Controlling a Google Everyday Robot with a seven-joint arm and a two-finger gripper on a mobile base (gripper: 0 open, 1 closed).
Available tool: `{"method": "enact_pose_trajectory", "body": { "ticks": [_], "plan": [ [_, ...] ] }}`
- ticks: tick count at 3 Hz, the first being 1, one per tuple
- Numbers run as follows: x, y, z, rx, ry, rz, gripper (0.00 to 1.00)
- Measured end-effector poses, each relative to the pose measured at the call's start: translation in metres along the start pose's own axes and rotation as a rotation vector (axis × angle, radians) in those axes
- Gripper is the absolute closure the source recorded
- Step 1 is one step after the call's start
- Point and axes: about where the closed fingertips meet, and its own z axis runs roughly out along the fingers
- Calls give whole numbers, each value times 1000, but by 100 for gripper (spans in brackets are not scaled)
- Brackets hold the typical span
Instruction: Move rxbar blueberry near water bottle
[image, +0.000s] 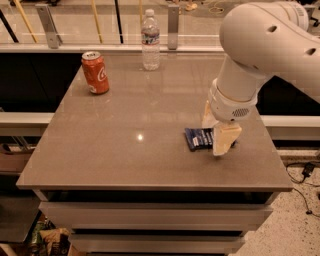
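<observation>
The rxbar blueberry (198, 138), a flat dark blue bar with white lettering, lies on the table's right side near the front. My gripper (216, 135) is down at the bar's right end, low over the tabletop, and covers that end. The water bottle (150, 40), clear with a white cap and a label band, stands upright at the table's far edge, far from the bar and to its left.
An orange soda can (95, 73) stands upright at the far left of the grey table (125, 150). A railing with posts runs behind the far edge. My large white arm (260, 45) hangs over the table's right side.
</observation>
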Motion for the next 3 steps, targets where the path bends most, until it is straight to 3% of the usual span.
{"method": "enact_pose_trajectory", "body": {
  "ticks": [2, 3],
  "plan": [
    [0, 1, -1, 4, 1, -1, 87],
    [-1, 1, -1, 5, 2, -2, 100]
  ]
}}
